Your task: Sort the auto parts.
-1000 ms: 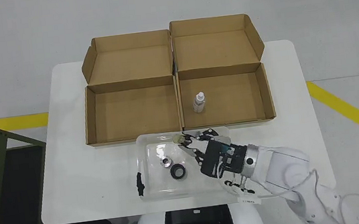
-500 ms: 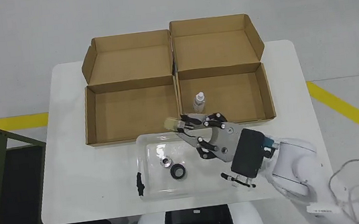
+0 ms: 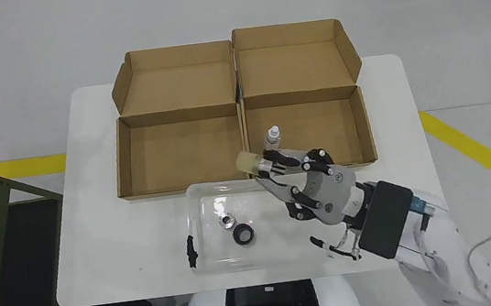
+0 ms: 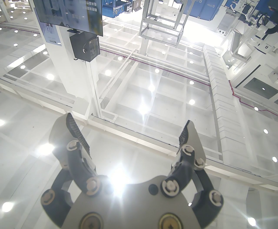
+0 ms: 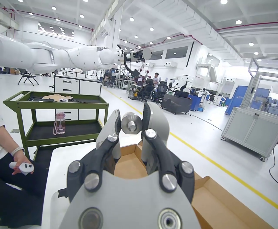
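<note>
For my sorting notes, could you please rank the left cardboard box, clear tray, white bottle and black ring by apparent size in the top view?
Largest: left cardboard box.
Next: clear tray.
Smallest: white bottle and black ring, about alike, so I won't rank them.

Parts [image 3: 244, 235] in tray [image 3: 203, 200], perhaps bearings, too small to tell.
</note>
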`<action>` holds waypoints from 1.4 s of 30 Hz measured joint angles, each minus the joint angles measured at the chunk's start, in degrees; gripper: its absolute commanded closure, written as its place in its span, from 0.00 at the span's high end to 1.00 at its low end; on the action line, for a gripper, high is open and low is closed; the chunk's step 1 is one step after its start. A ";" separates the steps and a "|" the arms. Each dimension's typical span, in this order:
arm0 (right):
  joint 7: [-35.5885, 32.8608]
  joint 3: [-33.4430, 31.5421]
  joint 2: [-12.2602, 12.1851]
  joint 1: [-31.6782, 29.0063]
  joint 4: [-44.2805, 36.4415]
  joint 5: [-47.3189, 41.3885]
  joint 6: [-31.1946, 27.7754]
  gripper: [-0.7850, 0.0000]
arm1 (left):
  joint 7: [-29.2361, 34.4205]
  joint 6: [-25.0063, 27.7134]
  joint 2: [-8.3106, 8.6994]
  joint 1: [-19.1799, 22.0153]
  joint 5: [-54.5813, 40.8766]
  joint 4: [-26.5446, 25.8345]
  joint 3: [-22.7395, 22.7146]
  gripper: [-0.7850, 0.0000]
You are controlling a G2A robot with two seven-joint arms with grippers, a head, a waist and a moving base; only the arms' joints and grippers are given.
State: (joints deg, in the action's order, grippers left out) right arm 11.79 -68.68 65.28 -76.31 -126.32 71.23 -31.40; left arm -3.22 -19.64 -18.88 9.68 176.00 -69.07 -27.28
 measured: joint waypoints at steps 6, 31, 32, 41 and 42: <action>-0.21 -0.65 0.03 0.28 0.13 -0.35 -0.31 0.00 | 0.00 0.00 0.00 0.00 0.00 0.00 0.00 1.00; -20.45 -6.26 -1.28 -2.27 6.43 4.22 -3.59 0.00 | 0.00 0.00 0.00 0.00 0.00 0.00 0.00 1.00; -21.52 -6.86 -1.39 -2.26 7.05 4.33 -3.83 0.00 | 0.00 0.00 0.00 0.00 0.00 0.00 0.00 1.00; -27.90 -8.41 -1.74 0.25 13.08 5.89 -3.58 0.00 | 0.00 0.00 0.00 0.00 0.00 0.00 0.00 1.00; -28.41 -8.26 -1.74 0.59 13.74 6.03 -3.53 0.00 | 0.00 0.00 0.00 0.00 0.00 0.00 0.00 1.00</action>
State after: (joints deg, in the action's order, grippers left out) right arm -16.62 -76.94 63.54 -75.71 -112.59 77.27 -34.93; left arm -3.22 -19.64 -18.88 9.68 176.00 -69.07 -27.28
